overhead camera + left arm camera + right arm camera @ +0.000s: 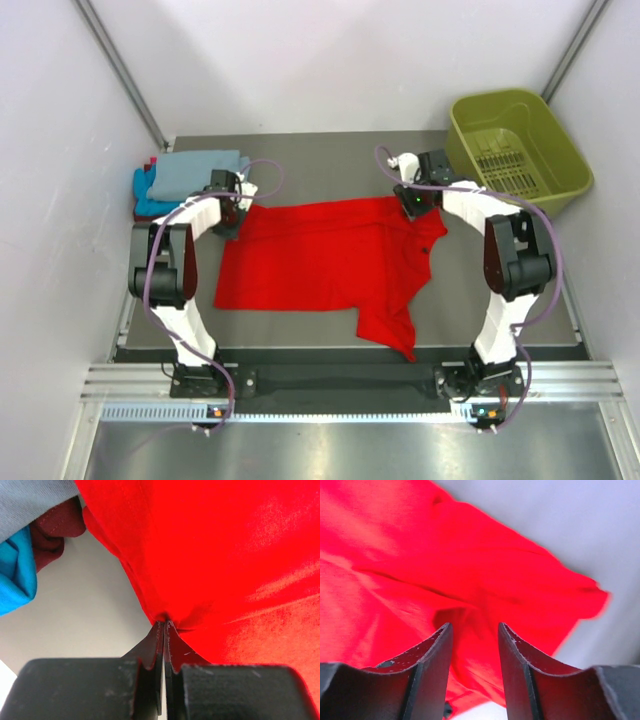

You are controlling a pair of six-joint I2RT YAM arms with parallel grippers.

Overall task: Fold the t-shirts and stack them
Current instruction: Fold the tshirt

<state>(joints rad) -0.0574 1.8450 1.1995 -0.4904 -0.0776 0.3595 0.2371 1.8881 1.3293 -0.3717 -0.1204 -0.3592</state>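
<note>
Three walls (60, 200), grey tbl (325, 165), red t-shirt (320, 255)

No readable text, label, brand, number or sign in any view. Red t-shirt (320, 255) plain, no print visible.

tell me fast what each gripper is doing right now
Left gripper: shut on the edge of the red t-shirt.
Right gripper: open over the same shirt, gripping nothing.
</note>
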